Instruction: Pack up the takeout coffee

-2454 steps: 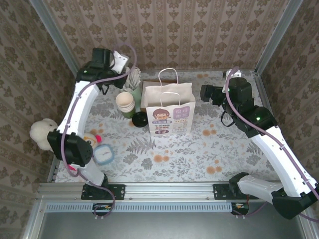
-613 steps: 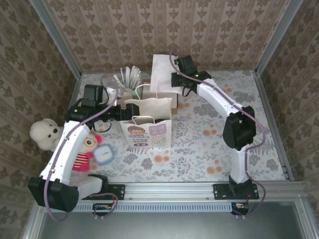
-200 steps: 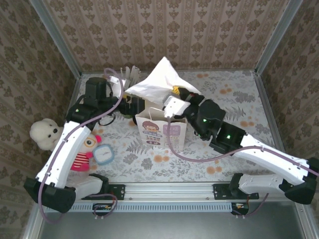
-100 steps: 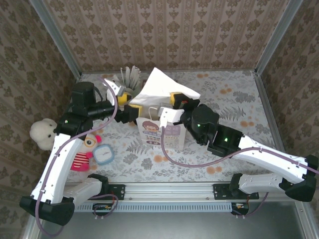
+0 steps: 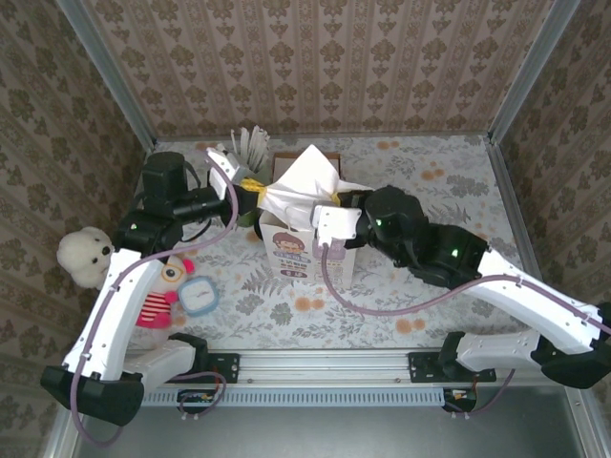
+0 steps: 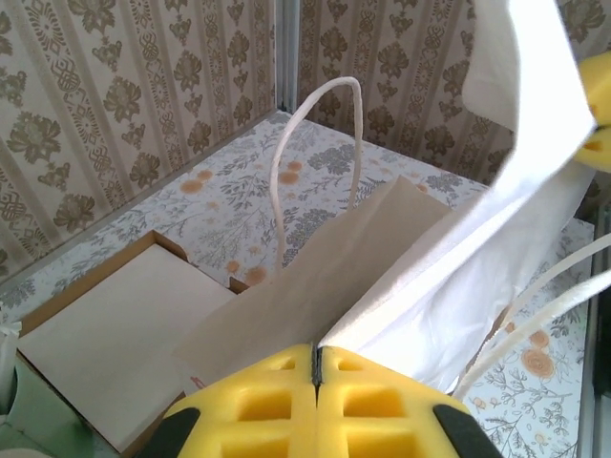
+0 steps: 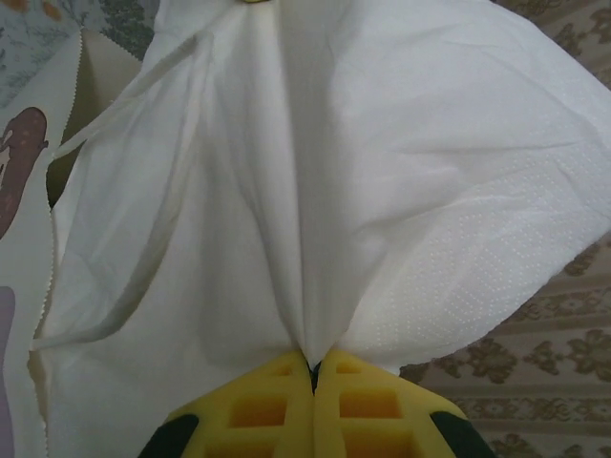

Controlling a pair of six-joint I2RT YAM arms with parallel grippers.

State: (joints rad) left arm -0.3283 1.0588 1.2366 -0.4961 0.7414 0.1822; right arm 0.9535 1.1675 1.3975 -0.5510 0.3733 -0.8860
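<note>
The left gripper (image 6: pixel 315 367) and right gripper (image 7: pixel 313 374) each pinch a white napkin (image 7: pixel 382 172) stretched over the paper bag (image 5: pixel 291 253). Whether the takeout coffee sits beneath it cannot be told. Its paper wall probably crushes easily, so a gentle mid-body hold, kept upright, would suit it.

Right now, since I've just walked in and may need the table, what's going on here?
Both arms are handling a white paper napkin above the open printed paper bag mid-table. The left gripper and the right gripper are each shut on an edge of it, holding it stretched over the bag's mouth. Whether the coffee is already inside I can't tell.
</note>
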